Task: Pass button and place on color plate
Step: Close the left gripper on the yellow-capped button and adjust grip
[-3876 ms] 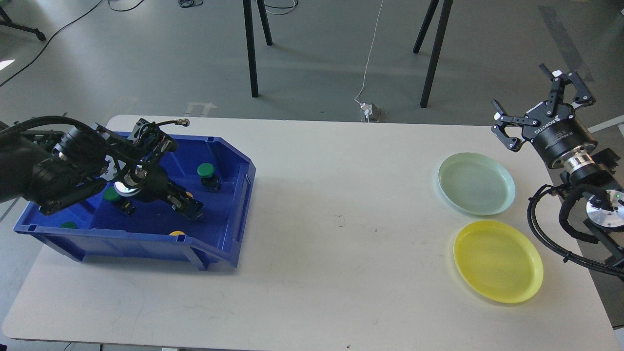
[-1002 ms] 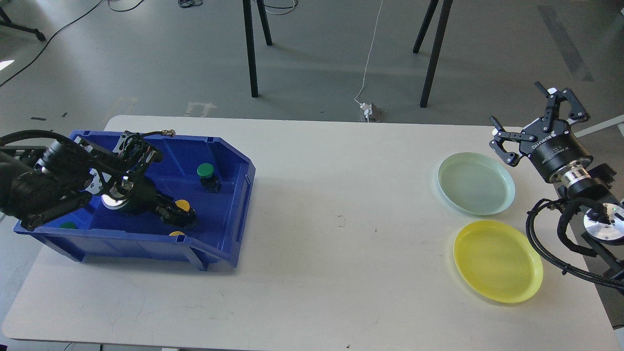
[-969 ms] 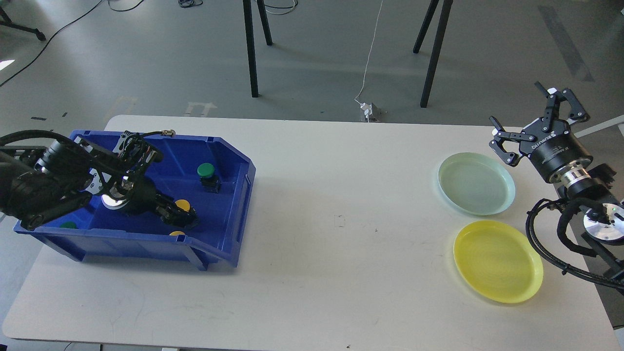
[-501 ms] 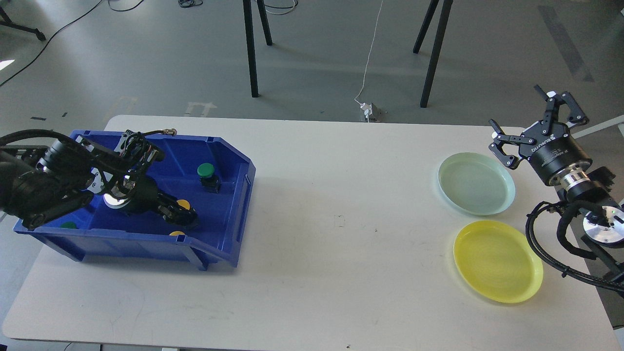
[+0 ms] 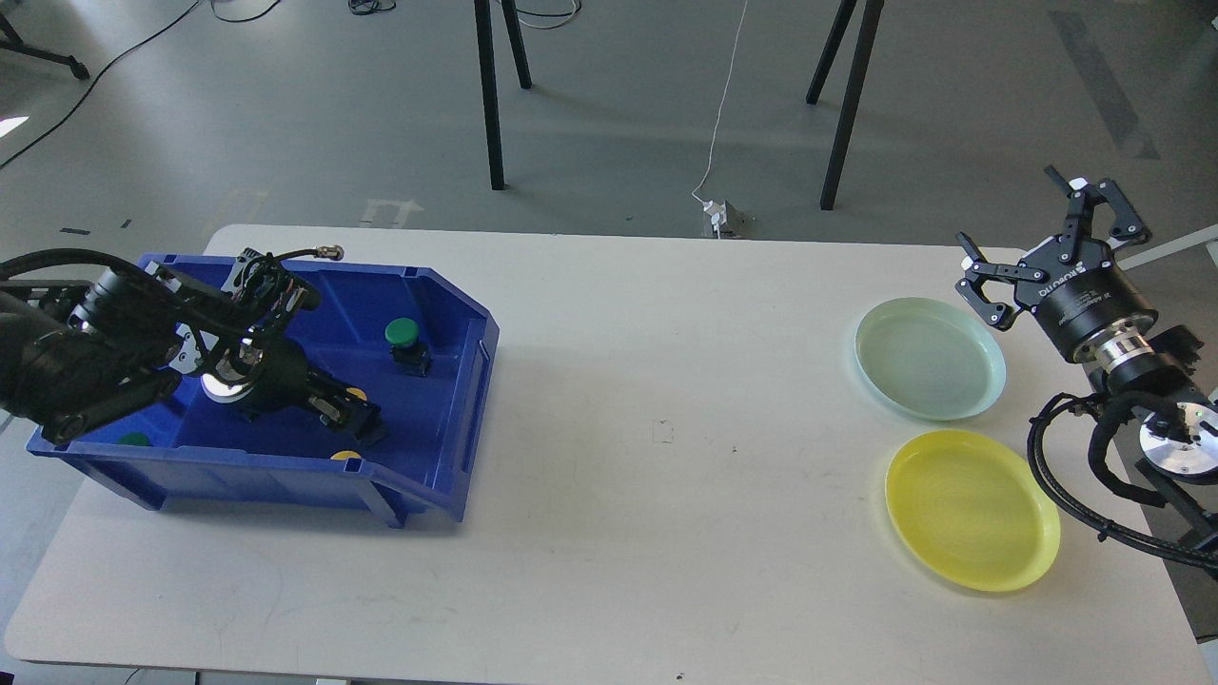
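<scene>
Reaching down into a blue bin at the left end of a white table: the left gripper, fingers pressed around a yellow button on the bin floor, only a sliver of yellow showing above the dark fingertips — whether clamped on it or merely set around it cannot be told from the head view. Elsewhere in the bin, a green button standing upright on its black base toward the far right corner, a second yellow button peeking over the near wall, and another green one at the near left, mostly hidden by that wall. At the table's right end, well apart from the bin, a pale green plate lying farther back and a yellow plate nearer, close beside each other, both bare. Just beyond the pale green plate's far right rim, raised above the table edge, the right gripper — fingers spread wide and holding nothing.
</scene>
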You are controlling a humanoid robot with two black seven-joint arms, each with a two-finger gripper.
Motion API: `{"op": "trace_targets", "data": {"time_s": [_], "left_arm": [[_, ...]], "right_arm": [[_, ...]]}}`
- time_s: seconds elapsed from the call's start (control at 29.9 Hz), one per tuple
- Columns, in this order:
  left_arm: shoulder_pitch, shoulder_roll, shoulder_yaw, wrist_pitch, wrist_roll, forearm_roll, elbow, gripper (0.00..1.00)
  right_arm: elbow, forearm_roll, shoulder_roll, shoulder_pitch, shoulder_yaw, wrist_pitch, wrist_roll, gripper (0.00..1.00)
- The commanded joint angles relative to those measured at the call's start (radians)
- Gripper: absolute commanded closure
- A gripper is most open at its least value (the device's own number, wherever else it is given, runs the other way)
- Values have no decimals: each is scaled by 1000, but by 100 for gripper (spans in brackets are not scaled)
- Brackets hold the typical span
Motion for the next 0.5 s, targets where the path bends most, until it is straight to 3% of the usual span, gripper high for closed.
{"op": "trace_targets", "data": {"time_s": [0.0, 0.17, 0.3, 0.47], "left_arm": [[1, 0, 0, -3, 0, 0, 0, 56], [1, 1, 0, -4, 0, 0, -2, 58], [-5, 5, -3, 0, 0, 1, -14, 76], [-23, 64, -24, 2, 0, 1, -72, 80]], "right_arm": [[0, 0, 0, 0, 0, 0, 0, 1], [0, 0, 0, 0, 0, 0, 0, 1], [0, 0, 0, 0, 0, 0, 0, 1], [0, 0, 0, -5, 1, 0, 0, 1]]}}
